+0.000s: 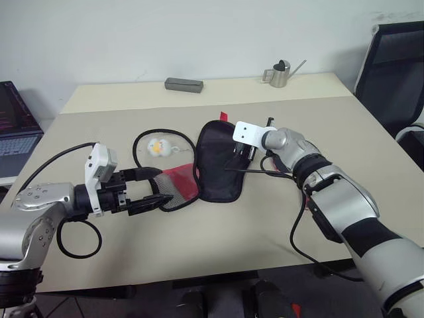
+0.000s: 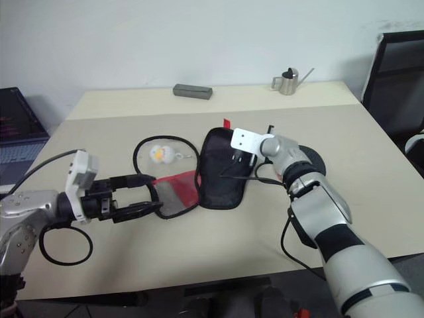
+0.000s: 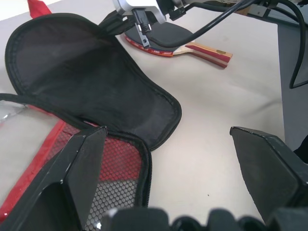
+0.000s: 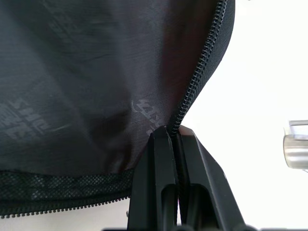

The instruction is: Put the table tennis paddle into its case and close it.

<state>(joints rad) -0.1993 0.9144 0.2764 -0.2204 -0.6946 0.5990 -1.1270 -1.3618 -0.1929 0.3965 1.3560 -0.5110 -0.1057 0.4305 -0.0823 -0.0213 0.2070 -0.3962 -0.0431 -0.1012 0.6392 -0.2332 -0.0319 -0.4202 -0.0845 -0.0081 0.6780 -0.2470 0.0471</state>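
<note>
The case [image 1: 217,165] lies unzipped on the table, its black flap in the middle and its red mesh part [image 1: 179,183] to the left. My right gripper [image 1: 240,154] is shut on the flap's zipper edge [image 4: 192,91]. The table tennis paddle [image 3: 179,39] lies flat just beyond that gripper, its striped handle [image 3: 211,52] pointing away from the case; its black blade [image 2: 313,160] peeks out behind my right forearm. My left gripper [image 1: 156,189] stands open at the red mesh part, one finger [image 3: 84,156] over the mesh, holding nothing.
A small white-yellow ball [image 1: 158,147] sits inside the black zip edge of the case's left half. A grey block [image 1: 183,84] and a metal watering can [image 1: 281,73] stand at the far edge. A laptop [image 1: 13,126] is at left, a chair [image 1: 396,66] at right.
</note>
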